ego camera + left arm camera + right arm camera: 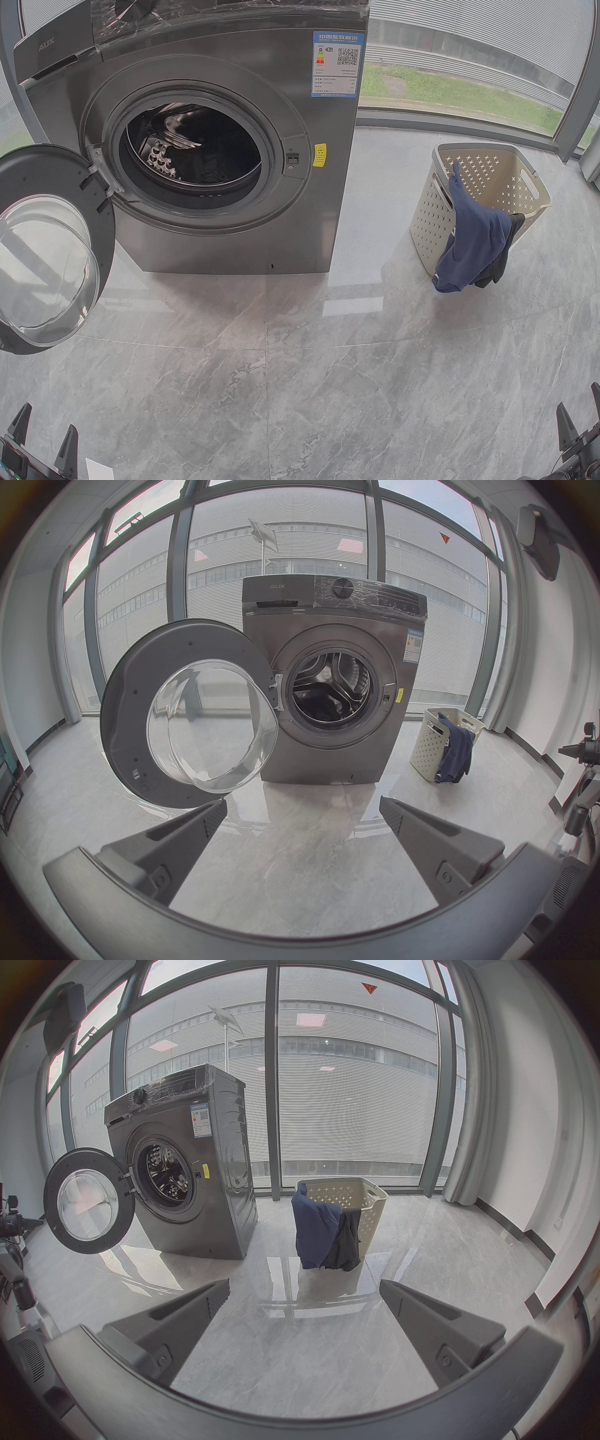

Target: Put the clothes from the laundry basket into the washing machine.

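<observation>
Blue shirt point(472, 240) and dark garment point(502, 256) draped over laundry basket point(431, 225) rim, hanging down outside. Washing machine point(300, 237) left of basket, door open. Right gripper point(581, 412) nearer basket, still well apart, spread, empty. Left gripper point(44, 434) spread, empty, farther.

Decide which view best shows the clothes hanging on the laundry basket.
The head view: the blue garment and dark garment hang over the laundry basket rim, close. The right wrist view shows both farther off; the left wrist view, farther still.

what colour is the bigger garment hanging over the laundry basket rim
Navy blue. The garment shows best in the head view.
</observation>
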Controlling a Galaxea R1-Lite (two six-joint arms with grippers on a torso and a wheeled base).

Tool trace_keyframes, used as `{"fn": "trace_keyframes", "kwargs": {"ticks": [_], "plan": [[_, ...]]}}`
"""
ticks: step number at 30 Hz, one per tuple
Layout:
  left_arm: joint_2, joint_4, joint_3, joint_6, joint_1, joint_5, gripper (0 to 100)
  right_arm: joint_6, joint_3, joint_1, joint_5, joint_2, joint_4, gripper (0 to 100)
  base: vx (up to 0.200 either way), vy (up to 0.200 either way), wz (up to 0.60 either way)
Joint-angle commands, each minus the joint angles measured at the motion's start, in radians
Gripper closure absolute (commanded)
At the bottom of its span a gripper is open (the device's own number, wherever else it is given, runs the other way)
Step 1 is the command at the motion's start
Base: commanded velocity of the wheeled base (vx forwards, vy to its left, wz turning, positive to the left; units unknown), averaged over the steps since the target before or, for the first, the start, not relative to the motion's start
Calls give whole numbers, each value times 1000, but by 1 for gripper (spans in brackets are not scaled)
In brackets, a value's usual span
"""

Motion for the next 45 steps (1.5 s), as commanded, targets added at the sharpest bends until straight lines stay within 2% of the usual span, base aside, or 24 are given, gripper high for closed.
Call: {"fn": "trace_keyframes", "kwargs": {"ticks": [1, 10, 25, 28, 31, 45], "plan": [[-5, 0, 18, -1, 0, 0, 0, 0, 16, 0, -1, -7, 0, 0, 0, -200, 0], [-5, 0, 18, 2, 0, 2, 0, 0, 16, 0, -1, -7, 0, 0, 0, -200, 0], [-5, -1, 18, 1, 0, 0, 0, 0, 16, 0, 4, -7, -2, 0, 0, 0, 0], [-5, 0, 18, 7, 0, 2, 0, 0, 16, 0, 4, -7, -2, 0, 200, 0, 0], [-5, 0, 18, 4, 0, 0, 0, 0, 16, 0, 4, -7, -2, 0, 200, -200, 0], [-5, -1, 18, 2, 0, 0, 0, 0, 16, 0, 4, -7, -2, 0, 0, -200, 0]]}}
